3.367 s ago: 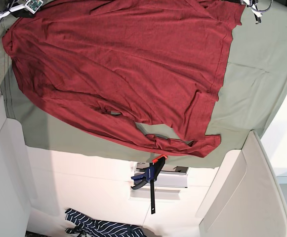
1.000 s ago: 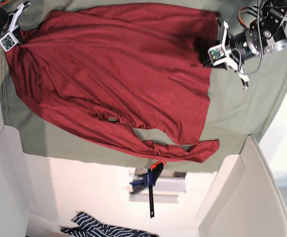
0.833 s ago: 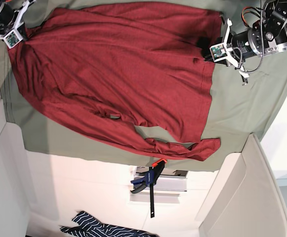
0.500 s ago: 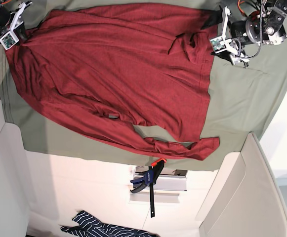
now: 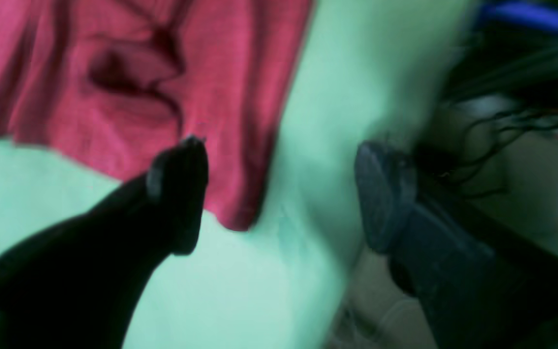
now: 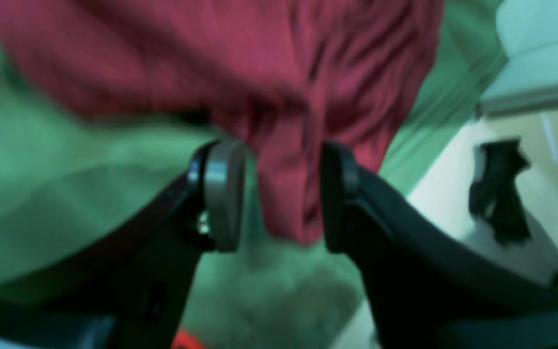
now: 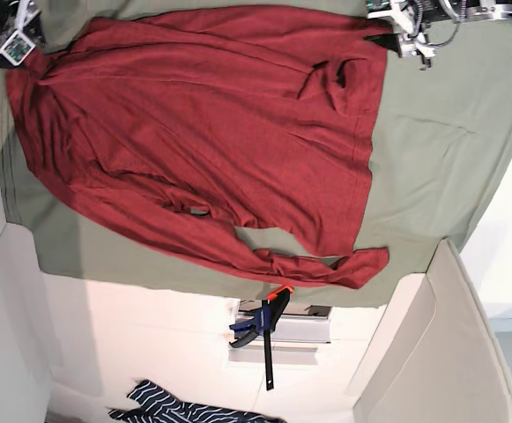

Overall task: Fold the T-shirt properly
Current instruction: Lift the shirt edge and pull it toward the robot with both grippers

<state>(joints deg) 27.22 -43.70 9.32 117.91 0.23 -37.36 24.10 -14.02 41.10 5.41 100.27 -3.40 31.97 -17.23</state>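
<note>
The left gripper (image 5: 279, 194) is seen with its jaws spread wide and nothing between them; one black finger (image 5: 179, 194) overlaps the hem corner of the T-shirt (image 5: 162, 87) in the wrist picture, the other stands over the sage-green cloth sheet (image 5: 317, 97). The right gripper (image 6: 279, 194) is also parted, and a hanging fold of the red fabric is framed between its two pads (image 6: 221, 194); because of blur, contact with the pads cannot be judged, though a gap appears on the left side.

In the base view the T-shirt (image 7: 211, 123) is spread across the cloth sheet (image 7: 441, 159), with a rumpled ridge near the hem by the left gripper (image 7: 396, 26). One long sleeve is laid along the sheet's lower edge. A clamp (image 7: 260, 322) and a navy-and-white striped garment (image 7: 185, 410) are seen below.
</note>
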